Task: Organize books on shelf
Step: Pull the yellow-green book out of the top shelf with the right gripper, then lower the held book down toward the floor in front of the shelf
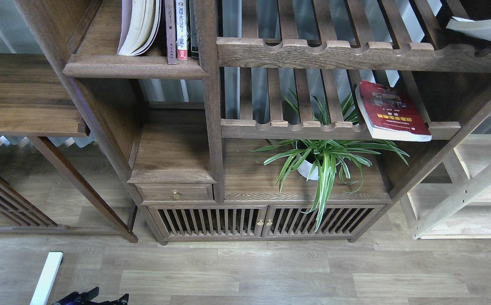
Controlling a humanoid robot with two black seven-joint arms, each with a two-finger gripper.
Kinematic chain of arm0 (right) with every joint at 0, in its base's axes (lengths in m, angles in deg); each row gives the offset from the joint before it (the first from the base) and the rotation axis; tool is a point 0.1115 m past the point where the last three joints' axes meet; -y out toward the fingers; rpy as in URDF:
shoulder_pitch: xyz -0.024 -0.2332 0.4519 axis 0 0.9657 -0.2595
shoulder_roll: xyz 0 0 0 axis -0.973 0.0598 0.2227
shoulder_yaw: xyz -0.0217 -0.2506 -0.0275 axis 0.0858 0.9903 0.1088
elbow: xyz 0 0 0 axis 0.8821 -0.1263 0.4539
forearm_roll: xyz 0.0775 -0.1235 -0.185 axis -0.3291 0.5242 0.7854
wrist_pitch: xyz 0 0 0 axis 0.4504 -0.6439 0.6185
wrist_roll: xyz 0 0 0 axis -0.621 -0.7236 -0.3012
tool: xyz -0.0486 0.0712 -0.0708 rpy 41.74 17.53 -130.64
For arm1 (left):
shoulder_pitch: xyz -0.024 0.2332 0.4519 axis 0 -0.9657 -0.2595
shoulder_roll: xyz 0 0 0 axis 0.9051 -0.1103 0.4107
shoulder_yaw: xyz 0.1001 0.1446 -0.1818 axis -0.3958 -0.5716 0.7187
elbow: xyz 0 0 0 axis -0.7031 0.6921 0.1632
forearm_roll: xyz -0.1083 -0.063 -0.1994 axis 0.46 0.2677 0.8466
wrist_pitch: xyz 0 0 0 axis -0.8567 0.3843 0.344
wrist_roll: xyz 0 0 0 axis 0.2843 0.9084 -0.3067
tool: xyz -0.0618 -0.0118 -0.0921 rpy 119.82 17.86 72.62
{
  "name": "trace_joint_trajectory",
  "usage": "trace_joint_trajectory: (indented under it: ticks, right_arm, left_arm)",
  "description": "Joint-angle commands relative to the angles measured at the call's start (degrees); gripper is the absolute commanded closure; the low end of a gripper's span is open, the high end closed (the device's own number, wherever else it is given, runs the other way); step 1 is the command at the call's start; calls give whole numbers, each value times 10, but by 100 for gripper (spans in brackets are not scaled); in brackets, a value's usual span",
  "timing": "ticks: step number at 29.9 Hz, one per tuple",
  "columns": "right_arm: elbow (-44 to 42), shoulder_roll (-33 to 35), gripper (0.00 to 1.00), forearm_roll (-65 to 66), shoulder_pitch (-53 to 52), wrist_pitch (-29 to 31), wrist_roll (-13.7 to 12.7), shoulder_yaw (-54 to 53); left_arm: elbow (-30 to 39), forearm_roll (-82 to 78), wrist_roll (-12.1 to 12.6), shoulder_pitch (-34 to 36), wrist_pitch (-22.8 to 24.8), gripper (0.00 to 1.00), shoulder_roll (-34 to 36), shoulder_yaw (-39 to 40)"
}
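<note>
The shelf (135,67) is the dark board with a rounded front lip at the upper left. A pale white-lavender book (137,25) stands on it with cream pages fanned, next to slim volumes (176,29). The red book with a yellow band (391,110) lies tilted on the lower slatted rack at the right. A third thick book (486,27) shows only cream page edges at the top right edge, above the upper slatted rack. My right gripper is out of view. A small dark part of my left arm (90,296) shows at the bottom edge; its fingers cannot be told apart.
A potted spider plant (313,163) stands on the cabinet top under the red book. A pale wood rack (465,190) stands at the right. A dark side table (20,93) is at the left. A white bar (46,277) lies on the floor.
</note>
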Motion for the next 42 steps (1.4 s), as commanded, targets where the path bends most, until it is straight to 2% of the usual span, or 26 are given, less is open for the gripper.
trace_joint_trajectory:
  ticks: [1, 10, 21, 42]
  right_arm:
    - [0, 19, 97, -3, -1, 14, 0, 0]
    - [0, 60, 97, -25, -6, 43, 0, 0]
    - [0, 60, 97, -48, -26, 79, 0, 0]
    - [-2, 60, 97, -47, -47, 79, 0, 28]
  left_arm:
    - [0, 0, 0, 0, 0, 11, 0, 2]
    - [-6, 0, 1, 0, -1, 10, -1, 2]
    - [-12, 0, 4, 0, -3, 10, -3, 7]
    - [-12, 0, 4, 6, -3, 11, -4, 9]
